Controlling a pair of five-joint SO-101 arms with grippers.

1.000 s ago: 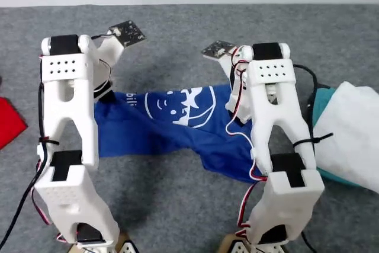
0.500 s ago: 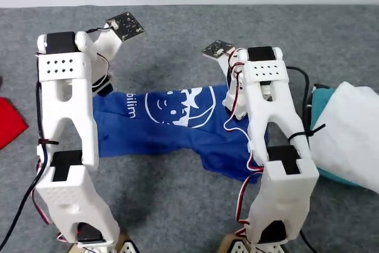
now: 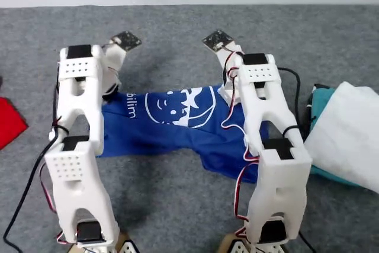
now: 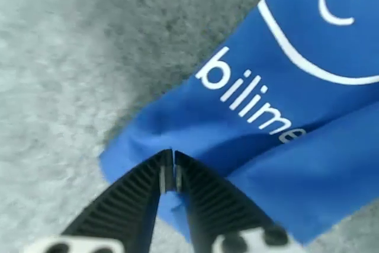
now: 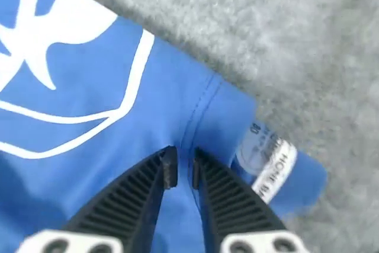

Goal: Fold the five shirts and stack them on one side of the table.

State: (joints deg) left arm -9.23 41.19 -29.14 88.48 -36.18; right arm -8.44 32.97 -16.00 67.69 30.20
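- Your left gripper [image 4: 169, 173] has its fingers together on the blue shirt [image 3: 177, 128], pinching the cloth at the corner nearest it. The white lettering runs away from the fingertips, just beyond them.
- Your right gripper [image 5: 180, 173] is also clamped on the blue shirt. Its fingers are drawn close with a ridge of cloth by the seam caught between them, and the neck label [image 5: 269, 161] lies just beside the outer finger.
- Both grippers hold the same far edge of the shirt, one at each end. The printed front lies flat between them, and the rest of the cloth trails back under the two arms, towards the bases.
- The blue shirt looks only part folded. The side under the right arm bunches into a loose flap, so I judge this fold is still under way.
- Well out past the right gripper, on its outer side, a white shirt [image 3: 349, 134] lies on top of a teal shirt [image 3: 318, 100]. That looks like the start of the stack, so likely two are done.
- Well out past the left gripper, at the left edge of the grey table [image 3: 177, 205], a red cloth [image 3: 9, 122] lies apart. It is probably a shirt still to fold.
- By that count, the blue shirt still needs finishing and stacking, then the red one. I cannot place a fifth from here.
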